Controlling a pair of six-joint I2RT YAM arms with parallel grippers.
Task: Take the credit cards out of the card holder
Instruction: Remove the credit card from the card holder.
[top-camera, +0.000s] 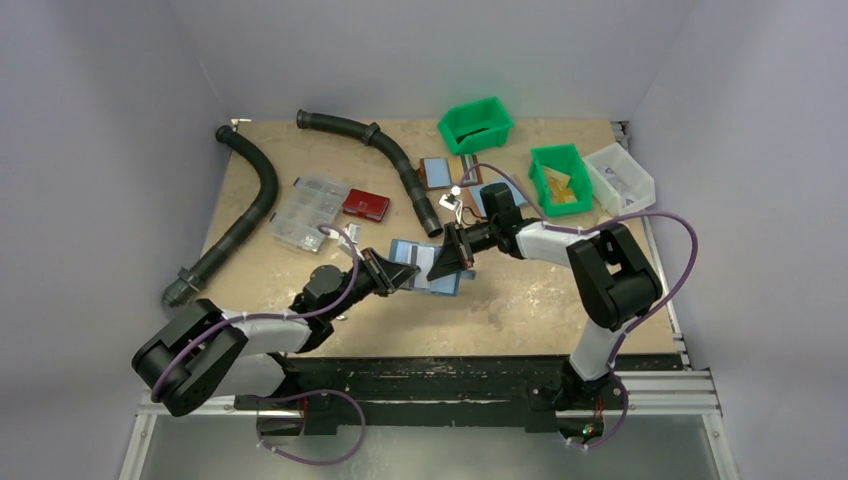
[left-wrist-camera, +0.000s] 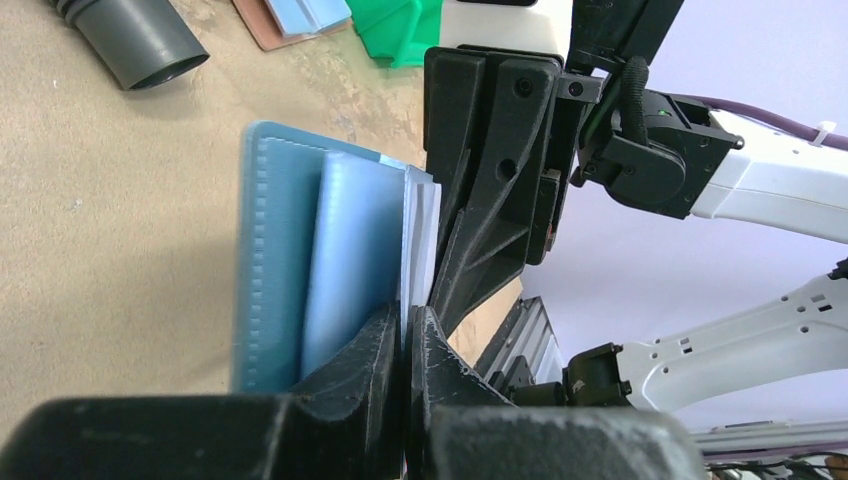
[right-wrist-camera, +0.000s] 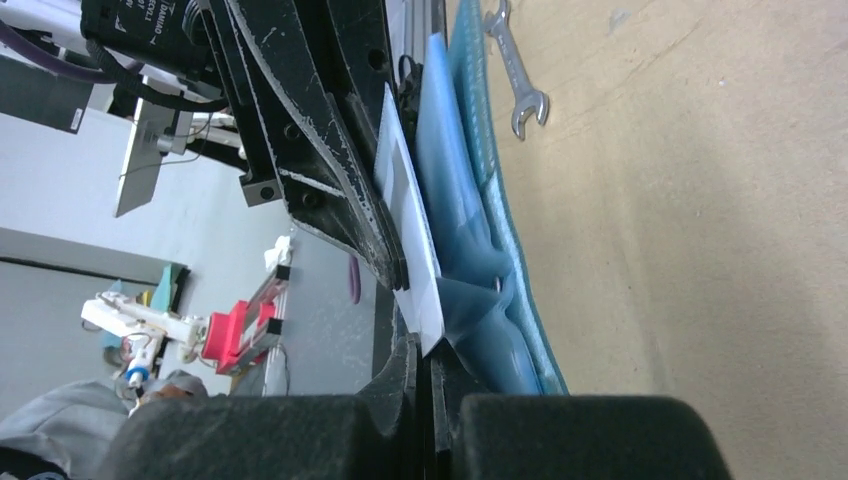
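Note:
The card holder (top-camera: 428, 280) is held open above the table between both grippers, its light-blue pockets up. It also shows in the left wrist view (left-wrist-camera: 285, 250) and the right wrist view (right-wrist-camera: 470, 190). My left gripper (top-camera: 393, 268) (left-wrist-camera: 405, 330) is shut on the thin edge of a pocket from the left. My right gripper (top-camera: 448, 262) (right-wrist-camera: 428, 360) is shut on the corner of a white credit card (right-wrist-camera: 405, 215) with a grey stripe, which stands out of the pocket. Card edges also show in the left wrist view (left-wrist-camera: 428, 225). The two grippers nearly touch.
Two brown-backed blue holders (top-camera: 437, 172) (top-camera: 478, 197) lie behind. Two green bins (top-camera: 476, 124) (top-camera: 560, 178) and a clear bin (top-camera: 620, 178) stand at back right. Black hoses (top-camera: 240, 215) (top-camera: 385, 150), a clear organizer box (top-camera: 305, 212), a red box (top-camera: 366, 204), and a small wrench (right-wrist-camera: 515, 70).

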